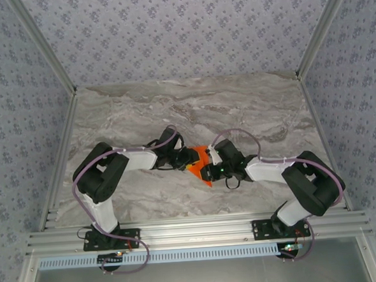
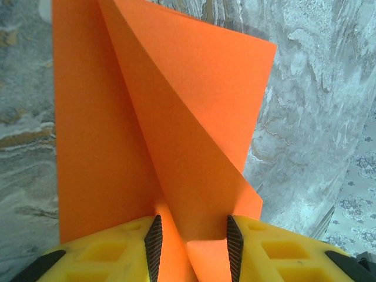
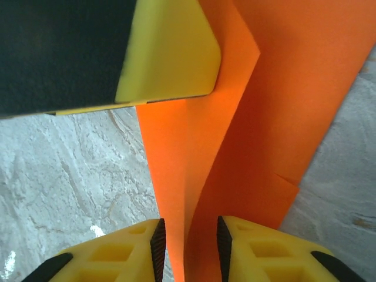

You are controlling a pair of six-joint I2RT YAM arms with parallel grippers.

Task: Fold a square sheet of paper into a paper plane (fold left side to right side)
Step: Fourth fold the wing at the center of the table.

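The orange-red sheet of paper (image 1: 201, 164) lies partly folded at mid-table between both grippers, with flaps standing up from the marbled top. In the left wrist view the paper (image 2: 176, 117) rises in angled layers, and a folded flap sits between the spread pads of my left gripper (image 2: 191, 244), which is open. In the right wrist view a raised ridge of the paper (image 3: 282, 117) runs through the gap of my right gripper (image 3: 189, 249), whose pads stand apart and clear of it. A yellow finger of the left gripper (image 3: 167, 53) is at the paper's left edge.
The grey marbled tabletop (image 1: 192, 109) stretches beyond the arms, bounded by aluminium rails (image 1: 61, 161) on both sides and patterned walls. The two grippers (image 1: 202, 162) meet almost tip to tip over the paper.
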